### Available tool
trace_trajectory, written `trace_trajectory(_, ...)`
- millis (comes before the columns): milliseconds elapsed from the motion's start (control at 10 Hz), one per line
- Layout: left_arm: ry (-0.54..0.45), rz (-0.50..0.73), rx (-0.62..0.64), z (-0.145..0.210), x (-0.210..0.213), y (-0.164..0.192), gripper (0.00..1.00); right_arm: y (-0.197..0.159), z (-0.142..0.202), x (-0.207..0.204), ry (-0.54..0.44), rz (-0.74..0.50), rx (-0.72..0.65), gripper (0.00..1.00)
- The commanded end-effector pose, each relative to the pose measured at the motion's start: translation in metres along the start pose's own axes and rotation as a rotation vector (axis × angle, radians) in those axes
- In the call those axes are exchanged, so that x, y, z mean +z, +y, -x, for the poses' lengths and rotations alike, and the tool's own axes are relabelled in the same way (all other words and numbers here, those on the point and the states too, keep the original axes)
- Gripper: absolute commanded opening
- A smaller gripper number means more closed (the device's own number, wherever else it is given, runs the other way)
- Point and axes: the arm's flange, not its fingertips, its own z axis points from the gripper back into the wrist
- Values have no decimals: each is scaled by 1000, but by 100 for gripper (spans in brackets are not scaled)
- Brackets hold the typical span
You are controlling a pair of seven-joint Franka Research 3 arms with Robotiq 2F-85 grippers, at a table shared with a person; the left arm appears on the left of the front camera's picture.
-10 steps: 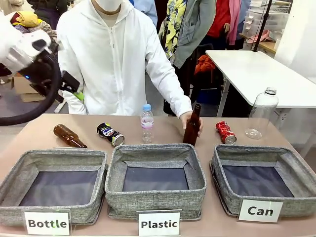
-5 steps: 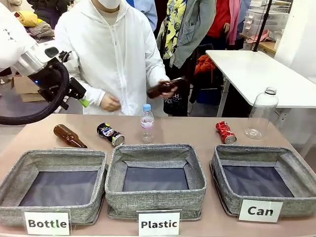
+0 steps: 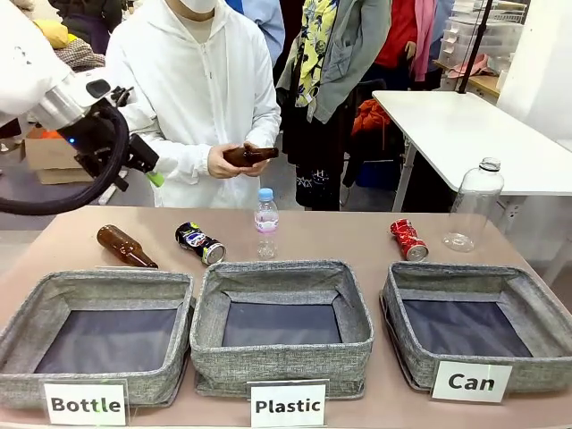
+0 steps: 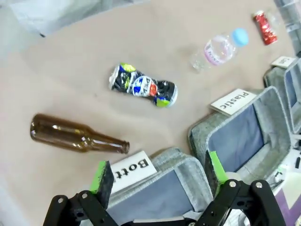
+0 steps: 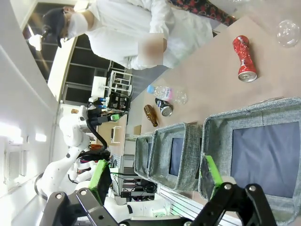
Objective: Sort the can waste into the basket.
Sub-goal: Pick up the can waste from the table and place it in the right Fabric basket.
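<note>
The person [image 3: 192, 98] has lifted a brown bottle [image 3: 248, 155] away. The black can [image 3: 200, 243] and red can [image 3: 408, 239] await sorting. The left gripper [image 4: 157, 172] and right gripper [image 5: 157, 174] are spread wide, empty.

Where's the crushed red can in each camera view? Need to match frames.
Front: red can, right of centre, on the table just behind the Can basket.
Left wrist: red can, top right corner.
Right wrist: red can, upper right.
Shared landmark: blue-capped water bottle, mid-table.

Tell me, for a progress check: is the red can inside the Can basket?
No, the red can lies on the table beyond the Can basket.
</note>
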Motion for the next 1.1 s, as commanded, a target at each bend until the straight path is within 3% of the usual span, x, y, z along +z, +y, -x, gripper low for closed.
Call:
trace_trajectory(0,27,-25,-185,-45,-3,11,100,1,-1,0,-10,-18,9,100)
trace_trajectory(200,177,91,-487,-58,-19,14,100,1,-1,0,-10,-18,9,100)
trace_trajectory(300,396,304,-720,-35,-6,21,100,1,-1,0,-10,-18,9,100)
trace_trajectory(400,382,379,-813,23,51,36,100,1,-1,0,-10,-18,9,100)
trace_trajectory(600,231,287,-745,148,180,72,100,1,-1,0,-10,-18,9,100)
trace_trajectory(700,270,342,-785,205,227,83,100,1,-1,0,-10,-18,9,100)
trace_trajectory(800,212,311,-852,260,257,101,100,1,-1,0,-10,-18,9,100)
trace_trajectory(1000,129,272,-1036,336,277,144,100,1,-1,0,-10,-18,9,100)
